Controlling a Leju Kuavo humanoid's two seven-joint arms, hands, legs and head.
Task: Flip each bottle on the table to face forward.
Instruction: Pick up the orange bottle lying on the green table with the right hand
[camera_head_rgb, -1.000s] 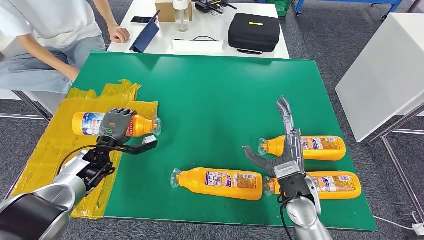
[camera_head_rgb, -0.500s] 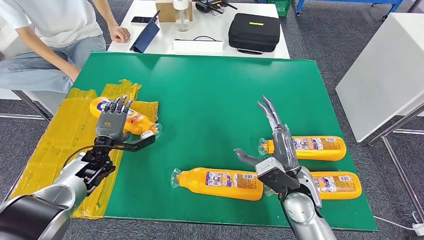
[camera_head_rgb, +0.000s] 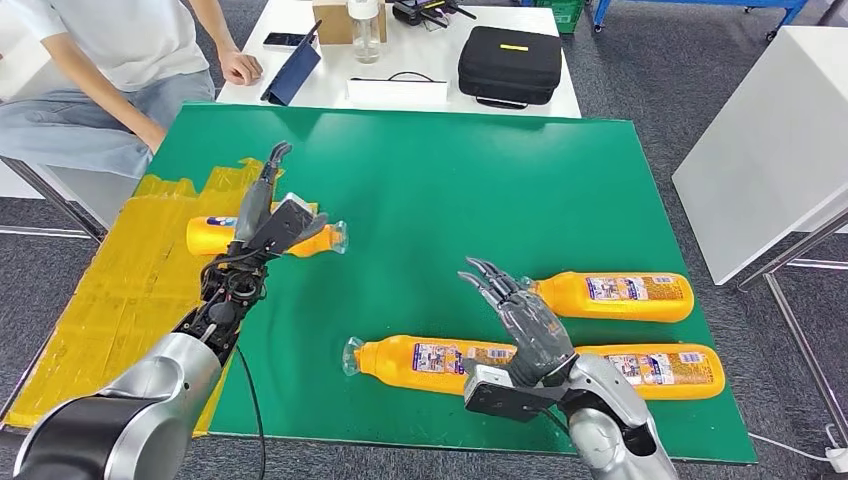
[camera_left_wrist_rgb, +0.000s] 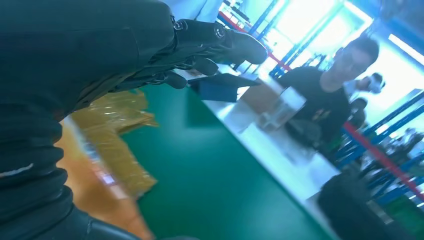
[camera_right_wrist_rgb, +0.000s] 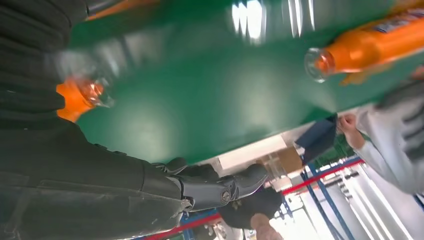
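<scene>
Now left hand (camera_head_rgb: 268, 215) off the rolled bottle (camera_head_rgb: 262, 236), fingers apart

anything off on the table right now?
The yellow sheet along the green mat's left edge is crumpled and wrinkled, and one orange bottle lies on it by the left robot hand. No spills visible.

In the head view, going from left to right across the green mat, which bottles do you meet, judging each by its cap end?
Bottle on the yellow sheet → front middle bottle → far right bottle.
</scene>
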